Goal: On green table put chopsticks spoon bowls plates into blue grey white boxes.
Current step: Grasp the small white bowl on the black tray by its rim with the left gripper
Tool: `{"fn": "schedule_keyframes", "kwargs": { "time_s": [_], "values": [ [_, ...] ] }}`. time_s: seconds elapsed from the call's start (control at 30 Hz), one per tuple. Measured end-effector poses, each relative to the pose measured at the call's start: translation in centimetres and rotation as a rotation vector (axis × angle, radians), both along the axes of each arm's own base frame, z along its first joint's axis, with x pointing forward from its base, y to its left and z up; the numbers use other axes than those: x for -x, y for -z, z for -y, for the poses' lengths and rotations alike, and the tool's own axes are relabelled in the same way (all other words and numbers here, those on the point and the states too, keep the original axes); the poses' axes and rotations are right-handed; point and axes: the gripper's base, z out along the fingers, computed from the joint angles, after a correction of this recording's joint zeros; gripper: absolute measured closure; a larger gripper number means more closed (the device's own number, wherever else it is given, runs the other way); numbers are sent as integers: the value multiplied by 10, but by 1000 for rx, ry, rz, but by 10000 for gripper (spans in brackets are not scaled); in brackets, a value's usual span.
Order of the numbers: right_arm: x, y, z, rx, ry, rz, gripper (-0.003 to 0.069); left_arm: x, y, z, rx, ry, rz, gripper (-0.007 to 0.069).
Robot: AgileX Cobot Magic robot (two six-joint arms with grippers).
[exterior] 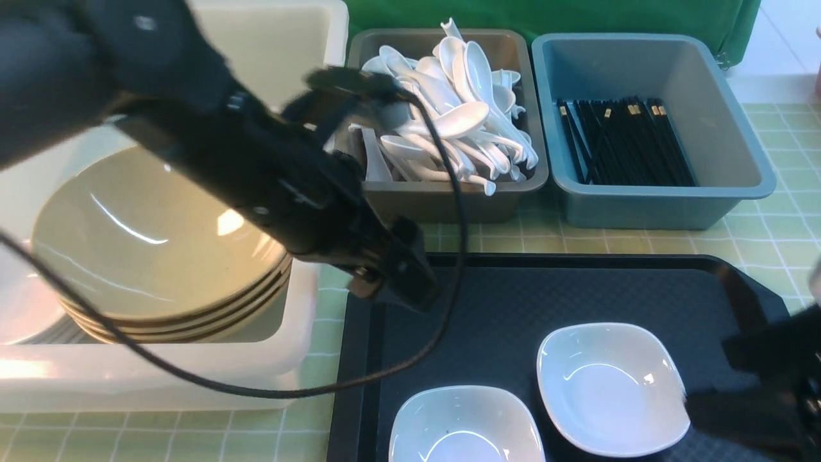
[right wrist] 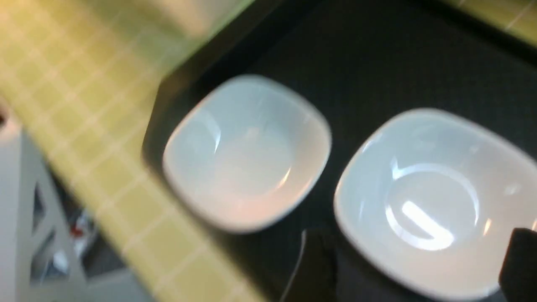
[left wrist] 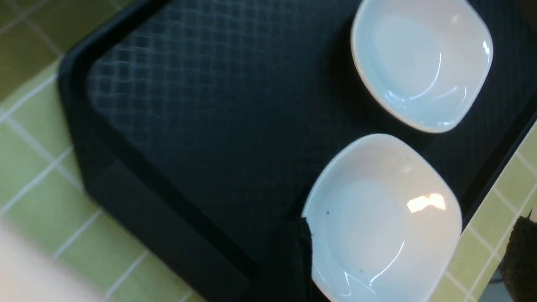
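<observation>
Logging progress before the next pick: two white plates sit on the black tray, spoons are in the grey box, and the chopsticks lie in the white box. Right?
Not quite. The front view shows the chopsticks in the blue box, not the white box, which holds the tan bowls. The rest stands: two white plates on the black tray, spoons in the grey box.

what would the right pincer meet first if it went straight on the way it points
Probably the right-hand white dish on the black tray; it sits ahead of the fingers of the open right pincer. Depth is unclear.
</observation>
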Motion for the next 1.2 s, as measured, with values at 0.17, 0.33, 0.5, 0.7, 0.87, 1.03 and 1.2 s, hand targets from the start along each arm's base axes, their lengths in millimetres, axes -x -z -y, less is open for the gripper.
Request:
{"fn": "schedule_keyframes", "kwargs": {
  "time_s": [0.17, 0.33, 0.5, 0.7, 0.87, 1.03, 1.2],
  "values": [
    [19, 0, 0, 53, -99, -68, 119, -19, 16, 30, -29, 100, 26, 71],
    [26, -7, -2, 99, -163, -70, 281, -46, 28, 54, -53, 131, 48, 71],
    [24, -21, -2, 107, -140, -37, 573, -73, 47, 73, -72, 157, 15, 71],
    [25, -25, -2, 98, -123, -19, 634, -84, 71, 99, -89, 223, -61, 71],
    [25, -25, -2, 95, -117, -24, 635, -73, 95, 134, -160, 285, -106, 71],
    [25, -25, -2, 95, -117, -23, 635, -67, 125, 150, -204, 145, -241, 71],
    [24, -25, -2, 94, -114, -19, 635, -69, 138, 156, -155, 87, -333, 150]
  ]
}}
